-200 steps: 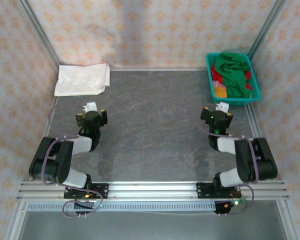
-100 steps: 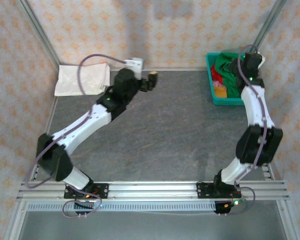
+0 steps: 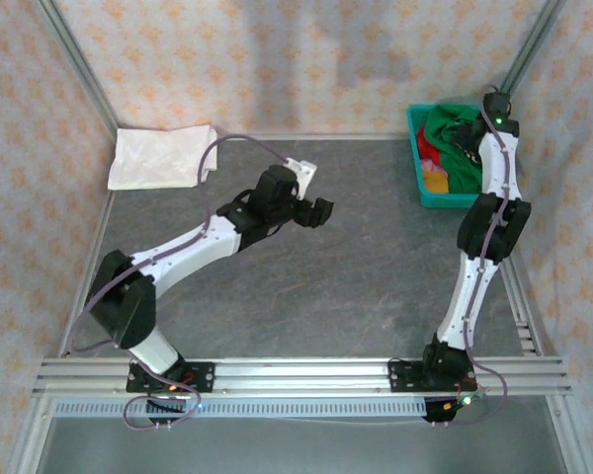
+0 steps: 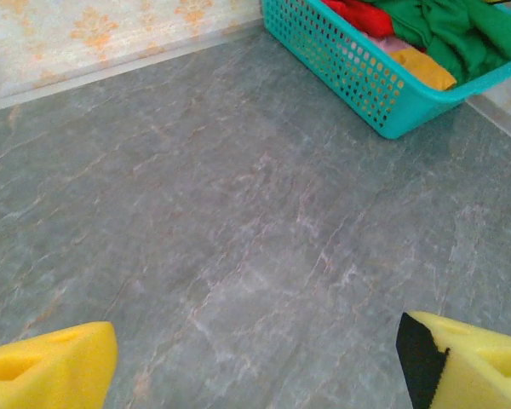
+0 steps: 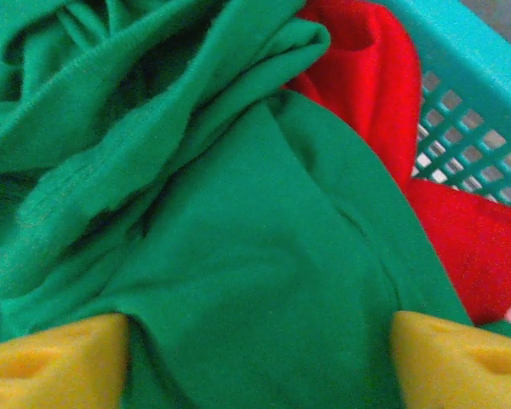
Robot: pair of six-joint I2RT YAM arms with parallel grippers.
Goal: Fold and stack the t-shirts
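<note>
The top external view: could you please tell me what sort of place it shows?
Probably a robot test cell: silver aluminium frame rails, floral-patterned backdrop walls and a grey stone-look table.

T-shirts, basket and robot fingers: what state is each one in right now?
Teal basket: upright, holding shirts.
White t-shirt: folded, flat at the far left corner of the table.
Green t-shirt: crumpled, on top in the basket.
Red t-shirt: bunched, partly under the green one.
Left fingers: open, empty, above bare table.
Right fingers: open, straddling green t-shirt cloth.
</note>
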